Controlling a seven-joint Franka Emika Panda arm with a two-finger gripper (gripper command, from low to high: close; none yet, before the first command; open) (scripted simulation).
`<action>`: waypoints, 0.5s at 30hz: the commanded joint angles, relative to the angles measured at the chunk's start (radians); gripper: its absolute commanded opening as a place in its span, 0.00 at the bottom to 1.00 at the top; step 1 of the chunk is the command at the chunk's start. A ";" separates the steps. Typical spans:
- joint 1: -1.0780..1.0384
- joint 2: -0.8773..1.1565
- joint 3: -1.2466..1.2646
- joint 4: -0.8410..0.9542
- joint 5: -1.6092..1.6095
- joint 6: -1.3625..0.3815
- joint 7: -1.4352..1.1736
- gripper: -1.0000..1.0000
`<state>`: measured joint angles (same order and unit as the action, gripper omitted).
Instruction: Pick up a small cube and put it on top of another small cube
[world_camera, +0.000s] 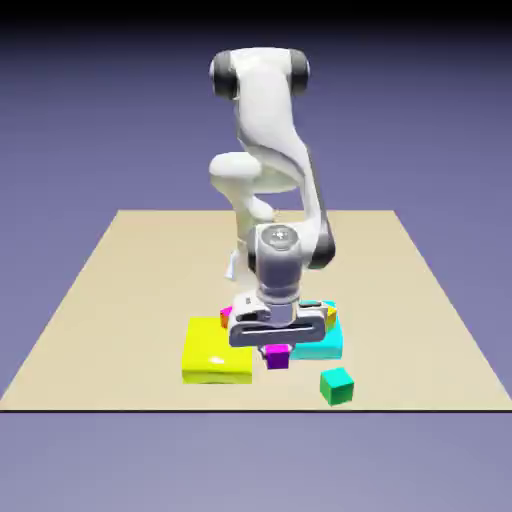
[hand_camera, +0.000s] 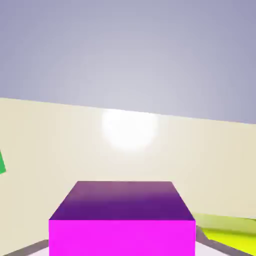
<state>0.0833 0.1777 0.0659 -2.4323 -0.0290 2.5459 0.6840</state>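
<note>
While low over the table (world_camera: 100, 300), small cube (hand_camera: 122, 220) pinched between the jaws.

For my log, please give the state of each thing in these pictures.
gripper: lowered around the small cube; grip cannot be confirmed.
small cube: between the fingers, low by the blocks.
green cube: alone on the table.
yellow block: flat on the table.
cyan block: flat, partly hidden.

Small cube (world_camera: 277, 355): plain magenta, tiny. Sits low between the yellow block (world_camera: 214, 350) and cyan block (world_camera: 322, 340), directly under the jaws. Hand view: cube (hand_camera: 122, 220) large, square-on, bright front face, darker top.
</note>
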 joint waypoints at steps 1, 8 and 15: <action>0.022 -0.036 0.001 -0.022 0.000 -0.014 -0.034 0.00; 0.169 -0.290 0.013 -0.173 0.008 -0.111 -0.277 0.00; 0.263 -0.420 0.020 -0.280 0.007 -0.131 -0.430 0.00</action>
<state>0.3465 -0.2421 0.0863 -2.7122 -0.0198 2.4140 0.2527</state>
